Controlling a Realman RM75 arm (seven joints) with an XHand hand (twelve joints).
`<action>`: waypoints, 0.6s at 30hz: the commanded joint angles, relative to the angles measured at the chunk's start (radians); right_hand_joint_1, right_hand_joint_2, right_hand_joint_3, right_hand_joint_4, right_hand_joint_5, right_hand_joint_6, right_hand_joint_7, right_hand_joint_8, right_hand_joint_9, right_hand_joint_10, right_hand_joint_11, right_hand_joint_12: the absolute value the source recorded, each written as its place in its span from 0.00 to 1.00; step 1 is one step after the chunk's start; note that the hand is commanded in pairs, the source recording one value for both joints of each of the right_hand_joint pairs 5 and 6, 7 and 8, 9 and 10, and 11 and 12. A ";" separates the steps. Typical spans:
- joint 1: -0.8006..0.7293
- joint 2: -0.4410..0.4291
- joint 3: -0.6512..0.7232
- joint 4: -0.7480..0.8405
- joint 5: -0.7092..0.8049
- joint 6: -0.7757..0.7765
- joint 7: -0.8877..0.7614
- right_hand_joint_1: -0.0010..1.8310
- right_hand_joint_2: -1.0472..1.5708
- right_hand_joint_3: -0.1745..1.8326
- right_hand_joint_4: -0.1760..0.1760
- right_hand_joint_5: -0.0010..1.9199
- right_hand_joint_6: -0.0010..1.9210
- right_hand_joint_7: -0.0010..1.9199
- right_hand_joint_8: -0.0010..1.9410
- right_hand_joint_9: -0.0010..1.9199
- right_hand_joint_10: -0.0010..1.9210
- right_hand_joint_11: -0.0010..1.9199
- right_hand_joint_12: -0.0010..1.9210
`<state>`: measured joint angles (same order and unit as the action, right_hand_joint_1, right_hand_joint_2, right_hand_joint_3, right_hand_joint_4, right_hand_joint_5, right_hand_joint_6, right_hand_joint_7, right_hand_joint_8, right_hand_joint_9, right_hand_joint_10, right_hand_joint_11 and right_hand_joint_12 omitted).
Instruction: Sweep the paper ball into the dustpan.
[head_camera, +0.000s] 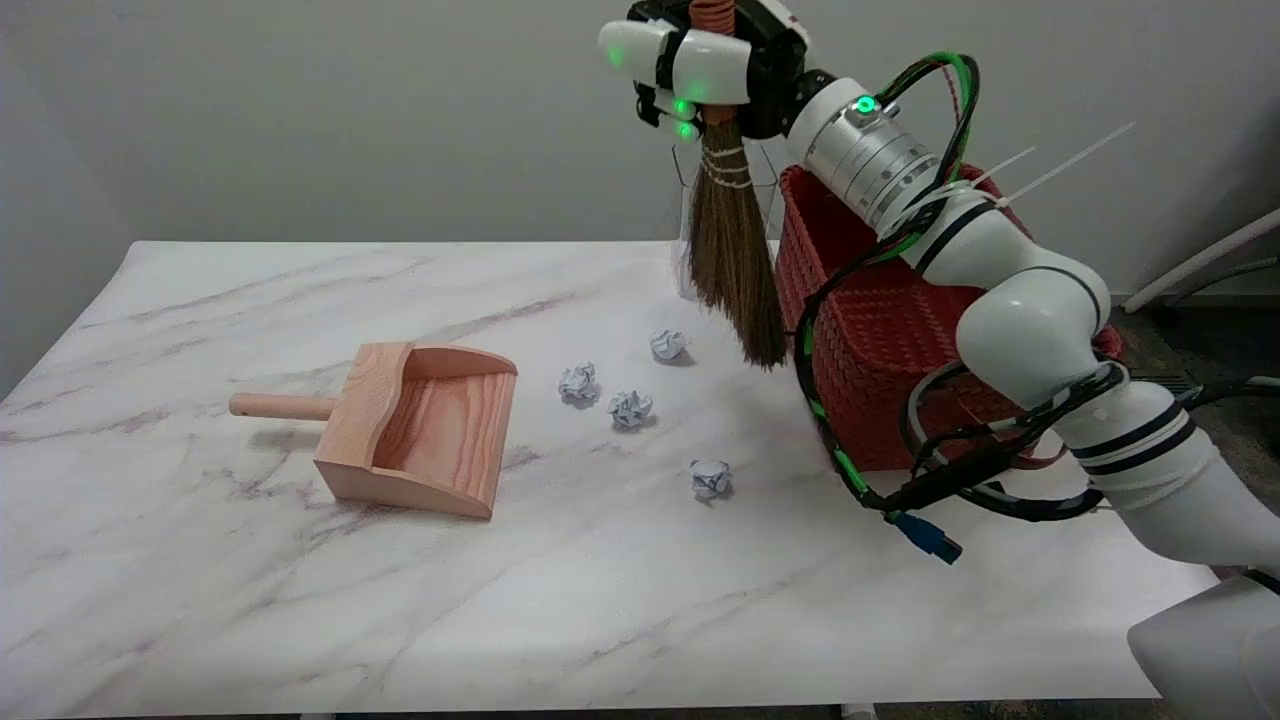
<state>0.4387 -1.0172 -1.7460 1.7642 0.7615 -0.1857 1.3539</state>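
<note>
My right hand (700, 65) is high at the top of the head view, gripping the handle of a small straw broom (732, 250). The broom hangs bristles down, its tip above the table next to the red basket. Several crumpled white paper balls lie on the marble table: one (668, 345) just left of the bristle tip, two (579, 382) (630, 408) nearer the dustpan, and another (710, 479) toward the front. The wooden dustpan (425, 428) sits left of them, mouth facing right toward the balls, its round handle pointing left.
A red woven basket (880, 340) stands on the table's right side, right behind the broom and under my forearm. A clear container (690, 260) shows partly behind the bristles. Cables (900, 490) hang from my arm over the table's right part.
</note>
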 joint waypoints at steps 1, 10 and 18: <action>0.054 -0.020 -0.166 -0.151 -0.025 0.078 -0.009 0.65 1.00 0.27 0.50 1.00 1.00 1.00 0.99 1.00 1.00 0.96 0.96; 0.121 -0.072 -0.228 -0.296 -0.025 0.138 -0.151 0.65 1.00 0.27 0.50 1.00 1.00 1.00 0.99 1.00 1.00 0.96 0.96; 0.071 -0.063 -0.217 -0.349 -0.016 0.278 -0.193 0.64 1.00 0.26 0.50 1.00 1.00 1.00 0.99 0.99 0.99 0.94 0.94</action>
<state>0.5070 -1.0537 -1.9021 1.5774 0.7419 -0.0879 1.2767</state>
